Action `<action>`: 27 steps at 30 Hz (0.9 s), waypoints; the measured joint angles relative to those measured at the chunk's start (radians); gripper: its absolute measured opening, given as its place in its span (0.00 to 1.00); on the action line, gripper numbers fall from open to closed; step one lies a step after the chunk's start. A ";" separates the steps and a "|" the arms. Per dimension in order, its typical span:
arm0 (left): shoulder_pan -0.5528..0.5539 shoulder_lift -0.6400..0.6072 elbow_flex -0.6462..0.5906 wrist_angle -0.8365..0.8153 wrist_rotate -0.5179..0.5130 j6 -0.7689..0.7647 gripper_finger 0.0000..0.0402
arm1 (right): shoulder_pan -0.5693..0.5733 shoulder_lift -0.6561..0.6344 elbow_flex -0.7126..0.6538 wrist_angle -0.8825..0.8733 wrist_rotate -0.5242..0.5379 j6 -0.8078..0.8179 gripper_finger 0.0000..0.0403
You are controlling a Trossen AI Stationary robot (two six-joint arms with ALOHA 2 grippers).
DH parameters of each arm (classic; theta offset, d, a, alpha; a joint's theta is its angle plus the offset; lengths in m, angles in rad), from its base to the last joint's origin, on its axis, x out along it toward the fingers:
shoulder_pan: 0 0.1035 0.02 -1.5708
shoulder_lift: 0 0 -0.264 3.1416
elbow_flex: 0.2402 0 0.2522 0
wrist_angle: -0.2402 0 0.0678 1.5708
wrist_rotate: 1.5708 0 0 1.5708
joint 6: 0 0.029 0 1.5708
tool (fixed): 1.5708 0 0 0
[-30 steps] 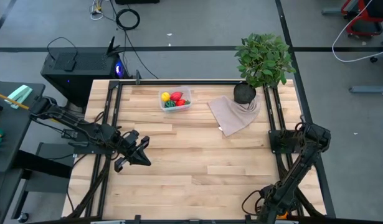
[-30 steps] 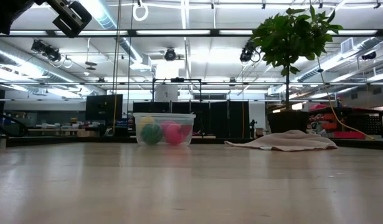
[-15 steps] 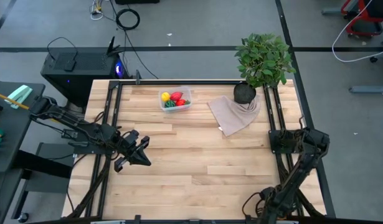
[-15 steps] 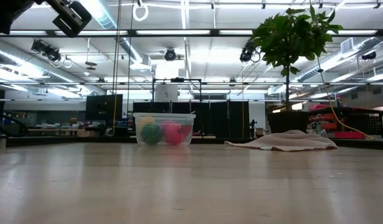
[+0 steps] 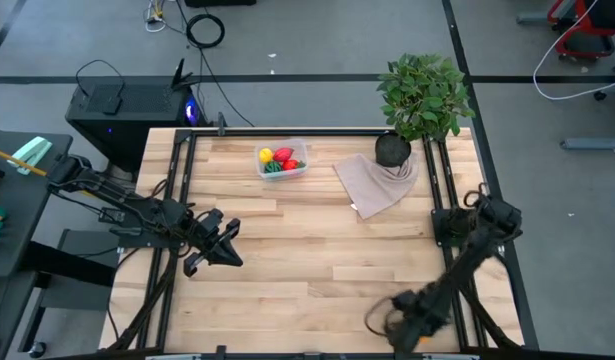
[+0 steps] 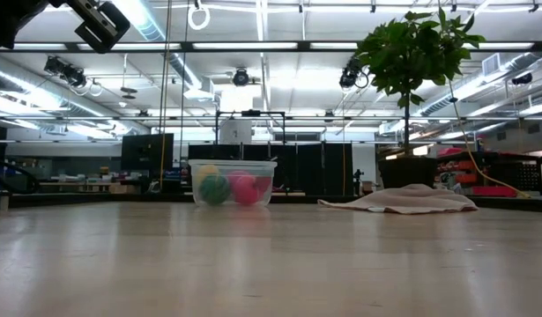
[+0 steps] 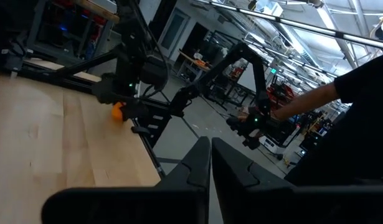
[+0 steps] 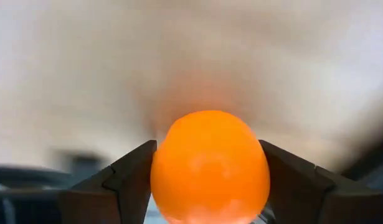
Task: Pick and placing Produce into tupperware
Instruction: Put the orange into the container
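Near the table's (image 5: 317,270) front right corner, right gripper (image 8: 207,186) clamped around an orange toy fruit (image 8: 210,167), left gripper (image 5: 225,252) closed and empty above the left edge, clear tupperware (image 5: 281,159) by the far edge holding yellow, red, green produce (image 5: 278,158).

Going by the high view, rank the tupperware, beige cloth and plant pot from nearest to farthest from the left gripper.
From the left gripper, at the table's left:
1. Tupperware, back centre.
2. Beige cloth, right of the tub.
3. Plant pot, back right corner.
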 joint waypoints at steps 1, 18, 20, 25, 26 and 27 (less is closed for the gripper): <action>0.000 0.000 0.000 0.000 0.000 0.000 0.04 | -0.028 -0.008 0.000 -0.004 0.050 -0.019 0.66; 0.000 0.000 0.000 0.001 0.011 -0.009 0.05 | -0.557 -0.029 0.316 -0.029 0.875 -0.945 0.66; 0.000 0.000 0.000 0.002 0.033 -0.009 0.04 | -0.621 -0.029 0.371 -0.020 0.950 -1.082 0.66; -0.002 0.000 0.000 0.013 0.092 -0.062 0.02 | -0.747 -0.029 0.486 0.100 1.053 -1.437 0.65; -0.005 0.000 0.000 0.013 0.102 -0.068 0.02 | -0.766 -0.029 0.503 0.137 1.063 -1.510 0.65; -0.010 0.000 0.000 0.013 0.107 -0.077 0.02 | -0.783 -0.030 0.515 0.181 1.072 -1.580 0.66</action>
